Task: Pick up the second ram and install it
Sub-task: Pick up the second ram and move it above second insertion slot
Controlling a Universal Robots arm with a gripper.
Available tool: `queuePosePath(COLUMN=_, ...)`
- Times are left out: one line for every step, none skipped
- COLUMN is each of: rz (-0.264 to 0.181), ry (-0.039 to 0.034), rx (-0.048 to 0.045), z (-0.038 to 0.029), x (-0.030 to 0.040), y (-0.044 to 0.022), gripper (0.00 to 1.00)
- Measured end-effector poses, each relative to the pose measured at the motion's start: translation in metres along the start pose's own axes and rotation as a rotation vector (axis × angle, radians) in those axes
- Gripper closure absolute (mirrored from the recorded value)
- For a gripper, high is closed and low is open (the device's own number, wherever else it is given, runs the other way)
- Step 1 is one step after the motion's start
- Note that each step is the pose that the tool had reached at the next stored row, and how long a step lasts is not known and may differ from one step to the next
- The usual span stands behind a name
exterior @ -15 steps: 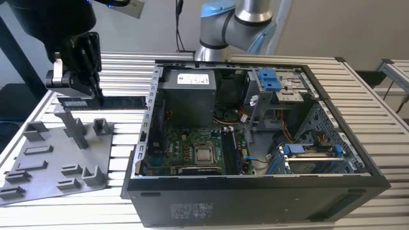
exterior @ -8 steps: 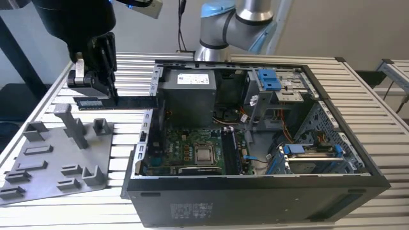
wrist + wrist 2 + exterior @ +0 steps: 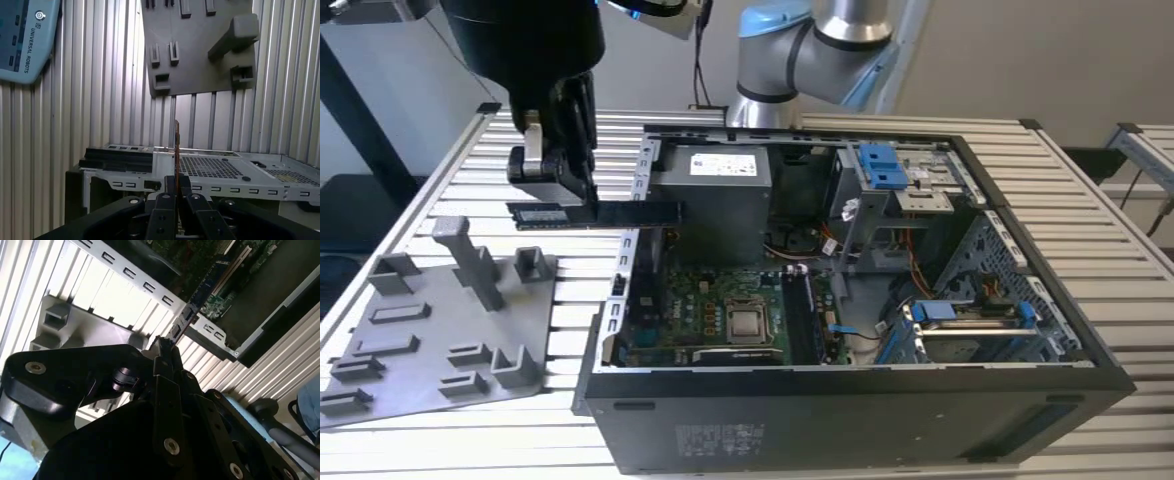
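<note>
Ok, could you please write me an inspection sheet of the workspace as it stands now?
Surface: slatted metal table, carrying the open computer case and the grey holder tray.
Job's things: second ram held level in the air, one end over the case wall on the exterior view's left; not seated in a slot.
Clutter: nothing seen.
Grippers: gripper shut on the second ram.
Cables: coloured wires inside the case.
Surroundings: arm base behind the table; pendant lying on the slats.
</note>
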State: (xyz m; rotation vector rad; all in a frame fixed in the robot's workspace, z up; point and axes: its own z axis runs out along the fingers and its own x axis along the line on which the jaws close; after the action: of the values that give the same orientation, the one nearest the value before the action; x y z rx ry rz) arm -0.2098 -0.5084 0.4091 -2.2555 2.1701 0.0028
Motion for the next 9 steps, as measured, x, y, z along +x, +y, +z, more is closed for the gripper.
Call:
queuePosePath(rz=0.000, ry=0.0000, rx=0.0000, z=0.0001, x=0.0001, y=-0.0031, gripper=0.86)
queuePosePath(rz=0.000, ry=0.0000, rx=0.0000, z=0.0001, x=0.0002, y=-0.0065, gripper=0.86)
queuePosePath(rz=0.000, ry=0.0000, rx=0.0000, z=0.0001, x=0.0003, y=-0.0098, gripper=0.86)
queuePosePath(rz=0.000, ry=-0.0001, rx=0.0001, z=0.0002, x=0.0004, y=-0.0131, gripper=0.86)
queuePosePath(rz=0.000, ry=0.0001, rx=-0.0001, z=0.0002, x=0.0005, y=-0.0167, gripper=0.86)
queuePosePath(rz=0.000, ry=0.0000, rx=0.0000, z=0.0003, x=0.0005, y=-0.0201, gripper=0.86)
queuePosePath(rz=0.000, ry=0.0000, rx=0.0000, z=0.0003, x=0.0006, y=-0.0235, gripper=0.86)
queuePosePath(rz=0.000, ry=0.0000, rx=0.0000, z=0.0004, x=0.0006, y=-0.0268, gripper=0.86)
queuePosePath(rz=0.000, ry=0.0000, rx=0.0000, z=0.0004, x=0.0007, y=-0.0301, gripper=0.86)
